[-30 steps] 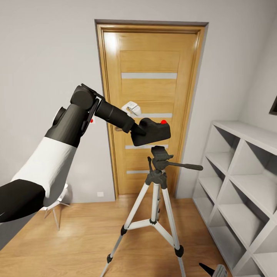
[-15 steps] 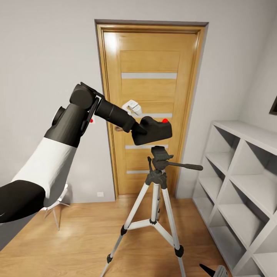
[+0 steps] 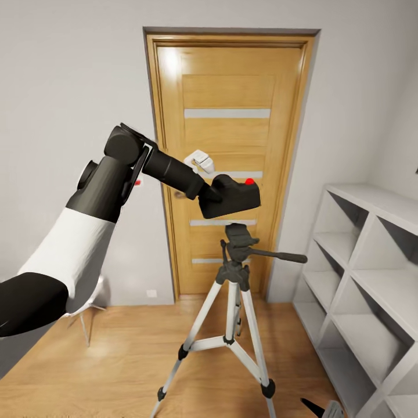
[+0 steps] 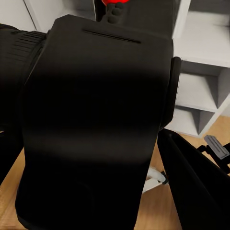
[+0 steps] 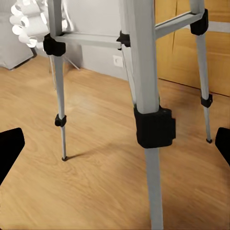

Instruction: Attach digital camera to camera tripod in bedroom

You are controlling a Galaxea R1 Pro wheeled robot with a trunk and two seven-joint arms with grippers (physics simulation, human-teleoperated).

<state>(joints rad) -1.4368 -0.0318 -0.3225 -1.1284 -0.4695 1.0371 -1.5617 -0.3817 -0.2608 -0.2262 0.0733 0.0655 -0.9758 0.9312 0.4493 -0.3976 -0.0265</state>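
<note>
My left gripper (image 3: 210, 195) is shut on the digital camera (image 3: 232, 197), a matte-black box with a red button (image 3: 249, 182) on top. I hold it in the air just above the black head (image 3: 238, 233) of the camera tripod (image 3: 232, 302), with a small gap between them. The pan handle (image 3: 281, 255) sticks out to the right. In the left wrist view the camera body (image 4: 96, 120) is pressed between the dark fingers (image 4: 191, 187). My right gripper (image 5: 115, 146) hangs low and open, facing a silver tripod leg (image 5: 143, 72) and its black clamp (image 5: 154, 127).
An oak door (image 3: 232, 87) with grey stripes stands shut behind the tripod. White cube shelving (image 3: 371, 273) lines the right wall. A white chair (image 3: 87, 310) stands at the left wall. Light wood floor (image 3: 128, 360) spreads around the tripod's feet.
The whole head view has shifted a little, so the head camera moved. The held camera has crept slightly right and up against the tripod head.
</note>
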